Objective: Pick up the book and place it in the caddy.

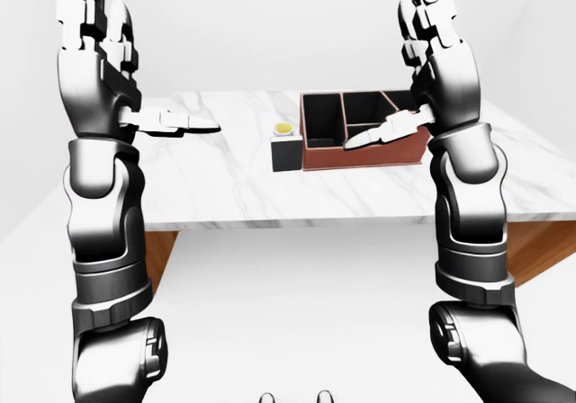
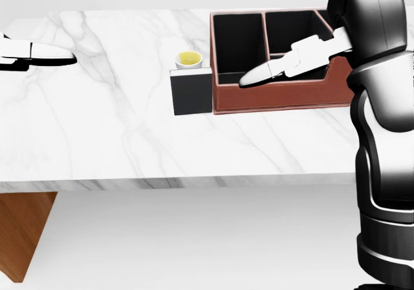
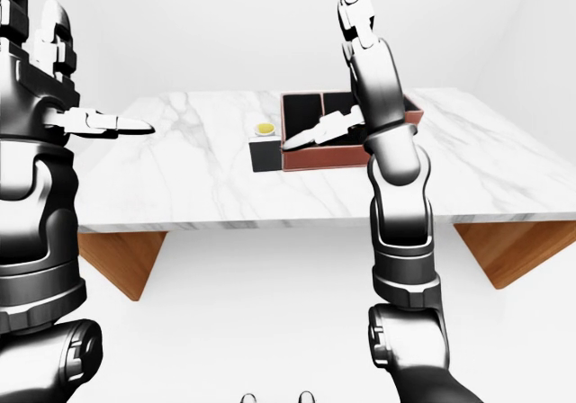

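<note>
- White walls and a pale floor surround a white marble table (image 2: 129, 134) carried on brown wooden supports (image 3: 121, 259); we see the supports only in the eye views and at the lower left of the head view
- On the table we note a reddish-brown caddy (image 2: 278, 96) with black compartments, sitting toward the upper right of the head view
- We record the book (image 2: 191, 90), a dark block with a white top edge, standing upright just beside the caddy's left wall; whether the two touch we cannot tell
- A small white cup (image 2: 189, 59) with yellow contents stands directly above the book in the head view, close against it
- Our left hand (image 2: 39, 52) is raised over the table at the left edge of the head view, well apart from the book; its fingers are extended flat and together, and it holds nothing
- Our right hand (image 2: 284, 63) hangs over the caddy's near wall and central compartments, fingertips pointing left toward the book; the fingers are stretched out straight, gripping nothing
- We cannot tell from these views whether the right hand touches the caddy rim
- In the eye views both forearms (image 1: 94, 79) stand nearly vertical, with the hands projecting sideways from them toward the middle of the table
- We find the book not in the caddy; every compartment we can see shows only black lining
</note>
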You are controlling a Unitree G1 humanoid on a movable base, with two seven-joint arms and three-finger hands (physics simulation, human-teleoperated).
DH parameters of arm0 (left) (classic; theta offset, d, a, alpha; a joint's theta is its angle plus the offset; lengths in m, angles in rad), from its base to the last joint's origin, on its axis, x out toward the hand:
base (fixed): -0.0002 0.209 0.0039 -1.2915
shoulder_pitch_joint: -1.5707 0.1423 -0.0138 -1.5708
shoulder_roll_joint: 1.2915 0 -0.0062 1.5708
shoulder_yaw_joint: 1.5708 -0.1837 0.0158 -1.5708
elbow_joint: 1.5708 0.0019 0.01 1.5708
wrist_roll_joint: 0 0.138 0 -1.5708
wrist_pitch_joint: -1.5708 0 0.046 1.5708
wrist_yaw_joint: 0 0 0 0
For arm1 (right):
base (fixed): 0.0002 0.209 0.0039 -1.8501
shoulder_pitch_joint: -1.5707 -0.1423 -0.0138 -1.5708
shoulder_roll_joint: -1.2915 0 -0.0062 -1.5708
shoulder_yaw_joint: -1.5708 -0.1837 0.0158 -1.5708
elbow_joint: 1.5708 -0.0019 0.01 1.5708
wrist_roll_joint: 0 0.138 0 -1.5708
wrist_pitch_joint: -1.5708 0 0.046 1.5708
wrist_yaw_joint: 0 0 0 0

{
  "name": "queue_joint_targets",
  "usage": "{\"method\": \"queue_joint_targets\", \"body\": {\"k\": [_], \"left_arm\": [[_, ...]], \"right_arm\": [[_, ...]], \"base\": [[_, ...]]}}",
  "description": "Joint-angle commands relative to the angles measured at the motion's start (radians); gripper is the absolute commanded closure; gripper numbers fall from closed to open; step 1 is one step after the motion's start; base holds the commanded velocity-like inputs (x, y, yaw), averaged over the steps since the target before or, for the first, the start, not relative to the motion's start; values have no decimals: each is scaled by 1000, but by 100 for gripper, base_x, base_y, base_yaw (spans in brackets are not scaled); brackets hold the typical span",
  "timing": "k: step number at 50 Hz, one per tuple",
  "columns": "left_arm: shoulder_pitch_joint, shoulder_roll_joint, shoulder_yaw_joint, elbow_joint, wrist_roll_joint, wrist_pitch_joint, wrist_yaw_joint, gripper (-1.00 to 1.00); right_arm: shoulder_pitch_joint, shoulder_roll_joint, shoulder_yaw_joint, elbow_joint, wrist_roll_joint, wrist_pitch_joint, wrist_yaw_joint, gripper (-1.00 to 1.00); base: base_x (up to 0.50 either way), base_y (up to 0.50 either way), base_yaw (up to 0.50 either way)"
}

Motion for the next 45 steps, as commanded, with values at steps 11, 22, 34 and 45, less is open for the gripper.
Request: {"method": "queue_joint_targets", "body": {"k": [11,22,34,45], "left_arm": [[11,0,2,4,14,0,-10,-100],[8,-3,-3,9,25,0,-14,-100],[4,-10,-10,15,37,0,-18,-100],[7,-12,-17,3,65,0,-34,-100]], "right_arm": [[10,14,14,-4,-45,0,43,-100],[14,10,14,27,-65,0,57,-100],[32,12,20,0,-83,0,110,-100],[22,13,11,24,-88,0,111,-100]], "base": [[7,50,0],[4,20,0],[0,0,0],[0,0,0]]}}
